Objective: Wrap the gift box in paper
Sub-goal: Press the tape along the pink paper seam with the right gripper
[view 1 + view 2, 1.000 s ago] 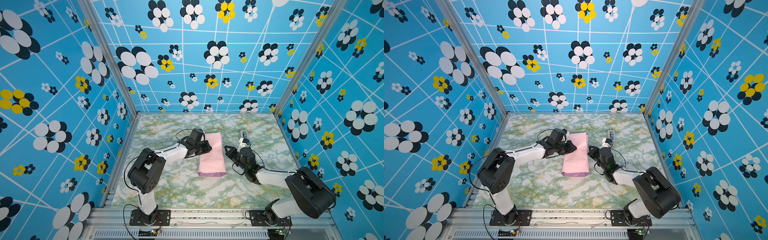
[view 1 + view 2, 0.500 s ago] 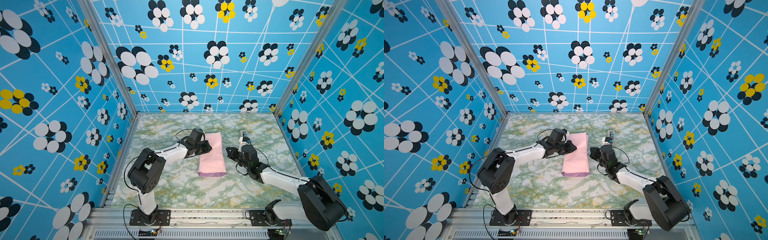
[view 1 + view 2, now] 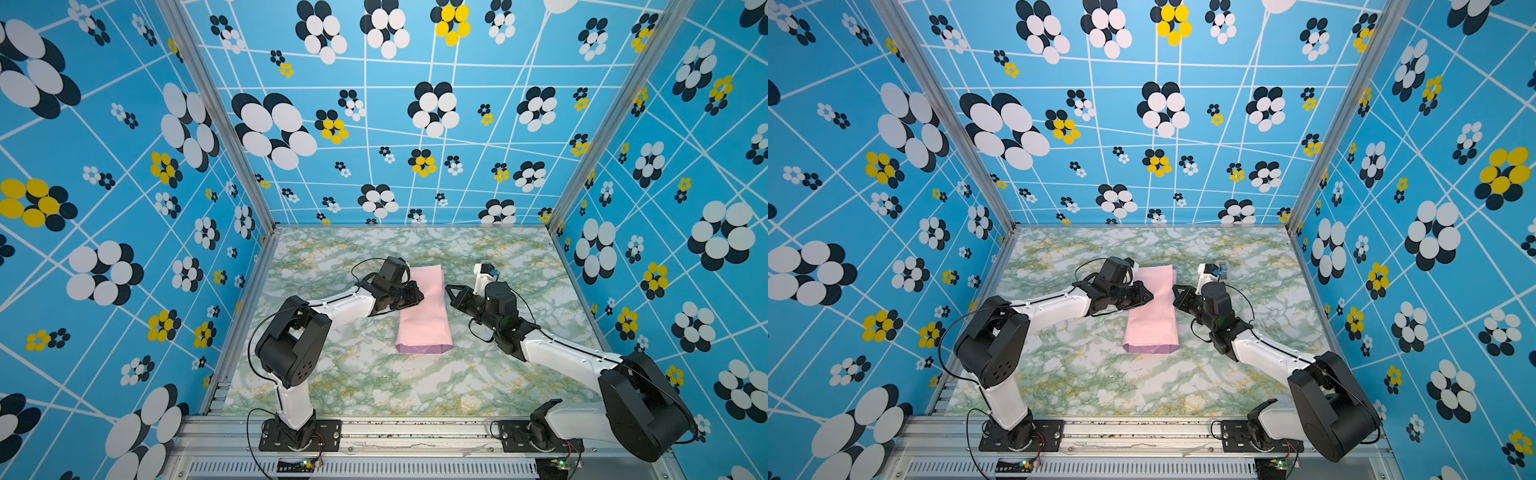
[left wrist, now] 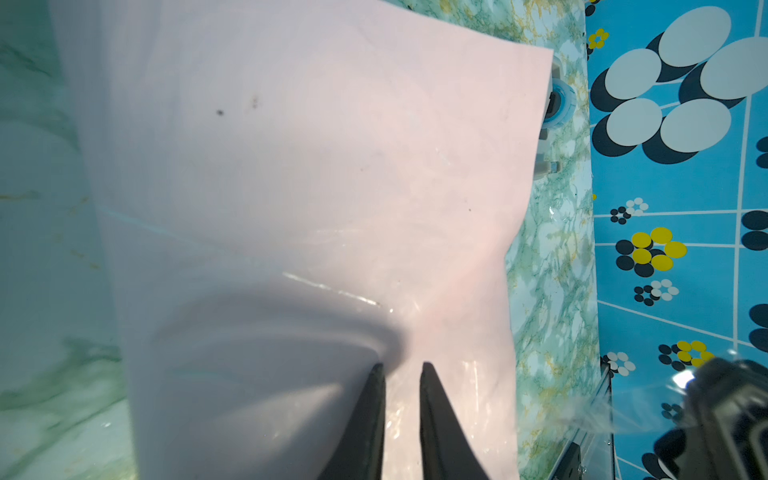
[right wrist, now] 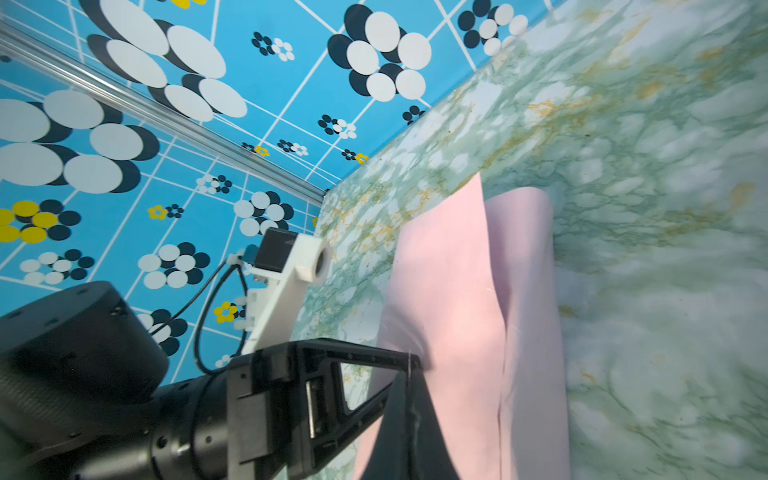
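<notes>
Folded paper (image 3: 423, 316), long axis near-to-far

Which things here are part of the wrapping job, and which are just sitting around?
Job: paper, folded over, gift box not visible; left gripper on it; right gripper shut at its edge.
Lying about: tape dispenser, untouched on the table.
</notes>
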### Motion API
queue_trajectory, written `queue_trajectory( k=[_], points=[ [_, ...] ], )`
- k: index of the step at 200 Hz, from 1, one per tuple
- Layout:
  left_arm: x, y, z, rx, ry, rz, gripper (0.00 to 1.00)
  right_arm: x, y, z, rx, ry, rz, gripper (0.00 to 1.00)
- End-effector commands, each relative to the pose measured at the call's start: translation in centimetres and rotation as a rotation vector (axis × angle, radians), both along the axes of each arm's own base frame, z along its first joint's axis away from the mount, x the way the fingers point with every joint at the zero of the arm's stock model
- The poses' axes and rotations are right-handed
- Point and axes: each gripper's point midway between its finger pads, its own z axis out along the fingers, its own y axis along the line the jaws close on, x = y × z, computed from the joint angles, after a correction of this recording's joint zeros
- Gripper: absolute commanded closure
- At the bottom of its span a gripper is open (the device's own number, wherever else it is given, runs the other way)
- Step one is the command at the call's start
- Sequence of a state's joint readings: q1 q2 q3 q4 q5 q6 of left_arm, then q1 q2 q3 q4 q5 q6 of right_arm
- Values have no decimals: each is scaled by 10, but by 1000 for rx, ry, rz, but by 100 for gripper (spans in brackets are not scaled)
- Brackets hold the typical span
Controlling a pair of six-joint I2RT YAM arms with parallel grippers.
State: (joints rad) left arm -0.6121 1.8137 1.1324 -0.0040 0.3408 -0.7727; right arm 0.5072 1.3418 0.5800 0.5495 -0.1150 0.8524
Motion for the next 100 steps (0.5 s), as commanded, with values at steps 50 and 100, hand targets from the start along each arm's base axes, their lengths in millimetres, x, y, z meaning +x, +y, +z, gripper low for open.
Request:
queue_trajectory(
  k=[50,100],
  points=[
    [-15,14,-41,101,92,-3,80,18,31,20,131,-59,93,100],
    [-16,15,-41,101,93,0,80,23,24,-1,136,-16,39,100]
  ],
)
